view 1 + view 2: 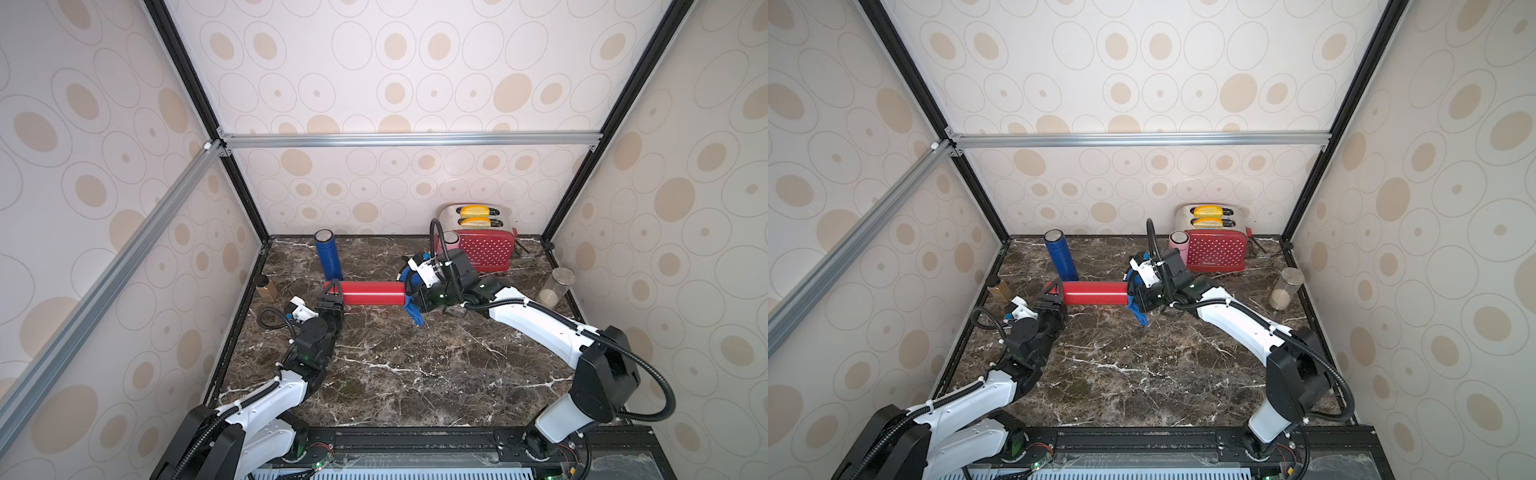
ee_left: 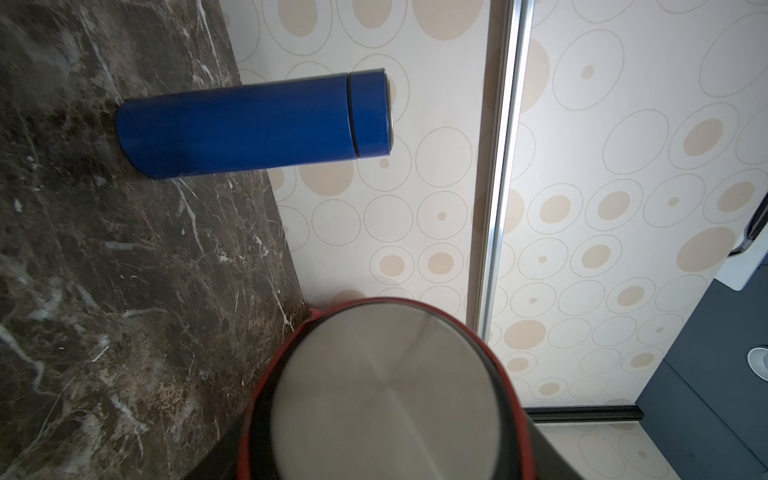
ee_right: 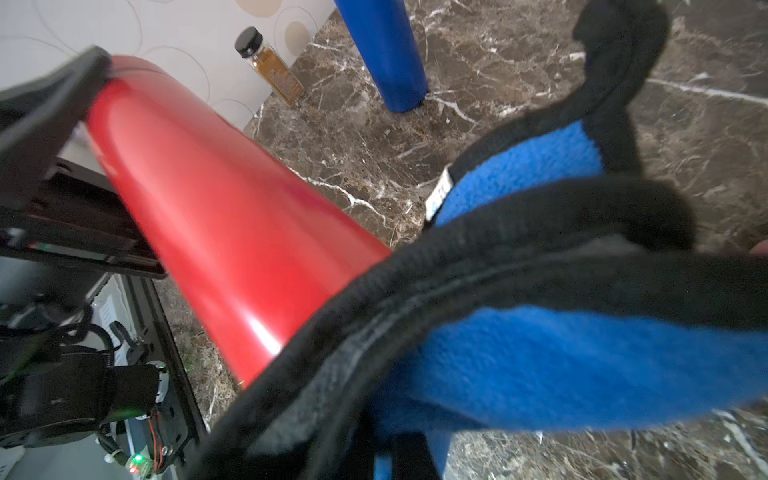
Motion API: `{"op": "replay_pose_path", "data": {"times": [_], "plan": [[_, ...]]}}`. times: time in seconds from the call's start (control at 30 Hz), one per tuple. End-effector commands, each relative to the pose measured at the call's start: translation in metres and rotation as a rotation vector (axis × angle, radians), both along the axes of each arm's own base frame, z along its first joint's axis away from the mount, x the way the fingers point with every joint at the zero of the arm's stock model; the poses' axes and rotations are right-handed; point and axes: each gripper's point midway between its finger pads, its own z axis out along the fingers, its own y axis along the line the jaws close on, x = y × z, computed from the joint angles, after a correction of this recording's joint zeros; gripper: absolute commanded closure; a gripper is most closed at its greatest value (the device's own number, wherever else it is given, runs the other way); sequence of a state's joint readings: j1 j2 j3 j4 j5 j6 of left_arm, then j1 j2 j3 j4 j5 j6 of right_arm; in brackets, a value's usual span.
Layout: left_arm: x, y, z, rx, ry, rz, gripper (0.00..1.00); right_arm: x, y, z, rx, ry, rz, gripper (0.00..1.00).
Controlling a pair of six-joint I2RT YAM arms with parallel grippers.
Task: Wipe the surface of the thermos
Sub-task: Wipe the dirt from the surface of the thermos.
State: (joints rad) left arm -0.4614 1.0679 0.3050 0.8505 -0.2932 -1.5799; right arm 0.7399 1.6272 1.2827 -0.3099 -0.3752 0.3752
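Toward the back of the counter, left of its centre, the red thermos lies horizontal. Its long axis runs parallel to the counter's back edge, with one end pointing at the left edge and the other at the right edge. The right wrist view shows counter surface below the body, so the thermos appears raised rather than resting. The end facing the left edge carries a steel disc, seen close in the left wrist view. Whether this is the cap or the base cannot be told.

The left tool is closed part-way on that end, with a black finger on each side of the red body, and holds it. The right tool is fully closed on a blue cloth with black trim. The cloth covers the thermos's right-hand end, and a tail of it hangs toward the counter.

A blue thermos stands upright just behind the red one, near its left end. A spice bottle stands at the left edge. A red toaster sits near the back right corner, with a glass jar at the right edge.
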Motion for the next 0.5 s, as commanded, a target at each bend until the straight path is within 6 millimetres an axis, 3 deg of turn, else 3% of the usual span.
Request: {"op": "replay_pose_path", "data": {"times": [0.0,0.13,0.37,0.47], "plan": [[-0.003,-0.028,0.065,-0.108,-0.178,-0.137,1.0,-0.017,0.029,0.005,0.087,0.021,0.113,1.0],[-0.001,-0.031,0.052,-0.059,-0.131,-0.145,1.0,-0.018,0.03,0.022,0.089,-0.011,0.131,1.0],[-0.004,-0.04,0.014,0.141,-0.013,-0.198,1.0,-0.026,0.023,0.088,0.153,-0.127,0.154,1.0],[-0.008,-0.038,0.011,0.171,-0.015,-0.199,1.0,-0.025,0.021,0.099,0.154,-0.155,0.152,1.0]]}}
